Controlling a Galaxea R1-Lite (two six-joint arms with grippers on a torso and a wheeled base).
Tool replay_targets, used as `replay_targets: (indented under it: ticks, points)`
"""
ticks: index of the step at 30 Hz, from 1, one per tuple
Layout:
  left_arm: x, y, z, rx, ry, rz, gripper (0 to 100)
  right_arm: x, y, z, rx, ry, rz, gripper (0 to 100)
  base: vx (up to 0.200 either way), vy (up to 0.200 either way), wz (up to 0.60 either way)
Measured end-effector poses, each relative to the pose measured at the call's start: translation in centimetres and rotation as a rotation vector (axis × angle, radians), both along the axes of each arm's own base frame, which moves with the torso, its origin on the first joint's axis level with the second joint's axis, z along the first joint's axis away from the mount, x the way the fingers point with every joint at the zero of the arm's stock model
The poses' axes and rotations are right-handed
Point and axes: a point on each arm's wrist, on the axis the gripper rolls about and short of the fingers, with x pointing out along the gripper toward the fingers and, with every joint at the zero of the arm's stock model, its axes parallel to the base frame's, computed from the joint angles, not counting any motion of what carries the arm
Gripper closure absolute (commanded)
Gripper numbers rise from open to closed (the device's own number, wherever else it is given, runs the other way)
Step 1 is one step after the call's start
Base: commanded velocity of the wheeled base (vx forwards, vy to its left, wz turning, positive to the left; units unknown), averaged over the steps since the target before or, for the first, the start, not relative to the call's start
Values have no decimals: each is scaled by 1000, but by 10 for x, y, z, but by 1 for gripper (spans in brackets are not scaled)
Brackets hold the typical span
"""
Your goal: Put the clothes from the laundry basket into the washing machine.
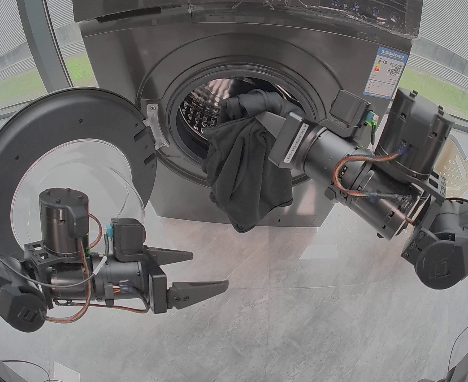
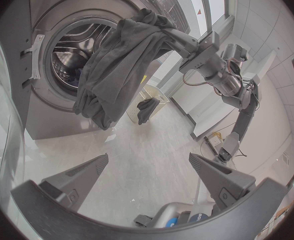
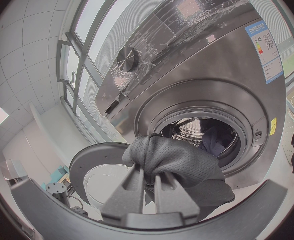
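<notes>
A dark grey garment (image 1: 247,165) hangs from my right gripper (image 1: 263,116), which is shut on its bunched top right at the mouth of the washing machine (image 1: 351,38). Most of the cloth droops outside, below the drum opening (image 1: 207,112). The right wrist view has the fingers (image 3: 133,192) pinched on the grey garment (image 3: 177,160), with a blue item (image 3: 217,140) lying inside the drum. My left gripper (image 1: 210,271) hangs open and empty low over the floor, in front of the open door (image 1: 64,149). A cream laundry basket (image 2: 152,95) with a dark cloth (image 2: 146,109) draped on its rim stands beside the machine.
The round door (image 2: 7,124) is swung wide to the left, close beside my left arm. Pale tiled floor (image 1: 276,303) stretches in front of the machine. The basket's edge (image 1: 454,168) peeks out behind my right arm. Windows run behind the machine.
</notes>
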Motion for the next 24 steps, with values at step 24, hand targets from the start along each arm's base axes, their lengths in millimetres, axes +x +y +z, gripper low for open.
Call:
replay_targets:
  ticks: [24]
  points:
    - [83, -44, -28, -86, -54, 191, 0, -14, 14, 0, 15, -10, 59, 100, 0, 0, 0]
